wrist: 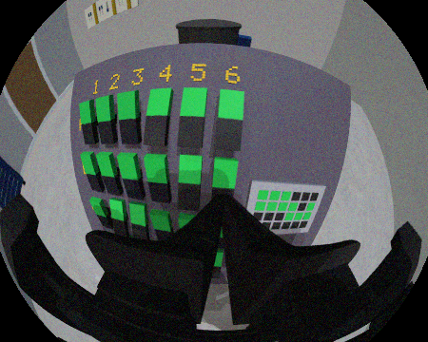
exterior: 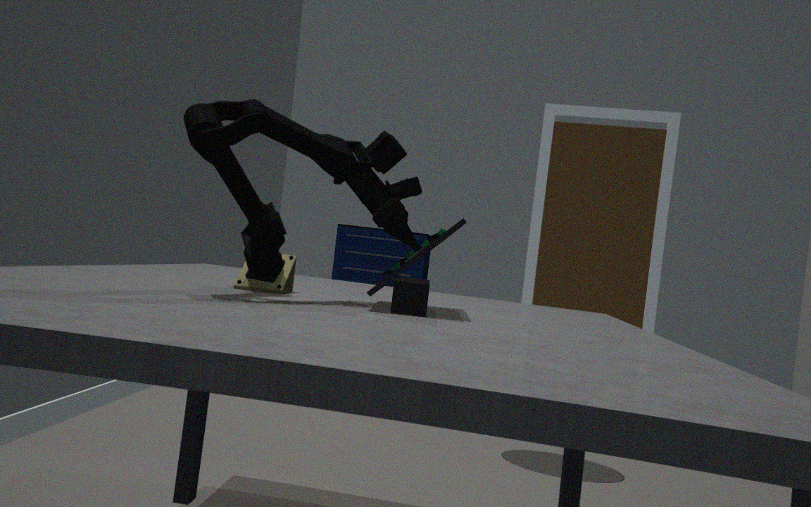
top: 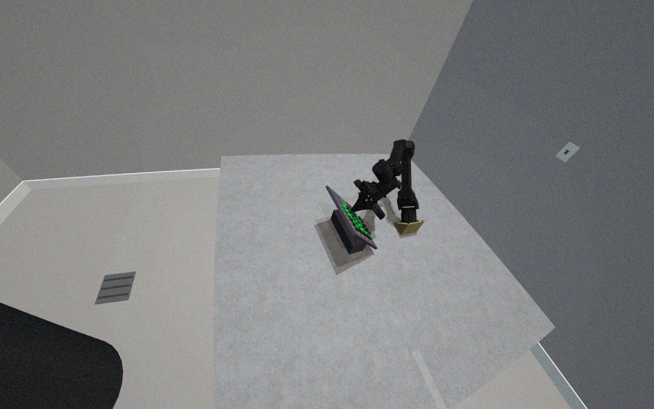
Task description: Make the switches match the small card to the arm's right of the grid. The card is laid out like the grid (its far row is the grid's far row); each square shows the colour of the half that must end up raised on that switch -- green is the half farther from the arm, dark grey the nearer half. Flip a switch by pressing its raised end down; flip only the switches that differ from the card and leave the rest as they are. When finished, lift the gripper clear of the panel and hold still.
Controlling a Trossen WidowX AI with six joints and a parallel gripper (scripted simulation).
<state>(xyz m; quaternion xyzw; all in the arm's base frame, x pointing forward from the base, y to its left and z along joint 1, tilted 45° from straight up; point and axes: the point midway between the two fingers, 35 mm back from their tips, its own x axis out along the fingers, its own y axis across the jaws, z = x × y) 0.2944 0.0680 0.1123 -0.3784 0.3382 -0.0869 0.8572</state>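
Note:
The tilted purple-grey panel carries rows of switches, each with a green far half and a dark near half; columns are numbered 1 to 6. The card on its right shows, far row first: three green, three dark; four green, dark, green; three dark, three green; a dark nearest row, partly covered. My gripper is shut and empty, its tip at the near half of the second-row column 6 switch. Contact is unclear. My fingers hide much of the nearer rows' right side. Most switch tilts are hard to tell.
A dark block supports the panel on the table. A black cylinder stands beyond the panel's far edge in the wrist view, with something blue beside it.

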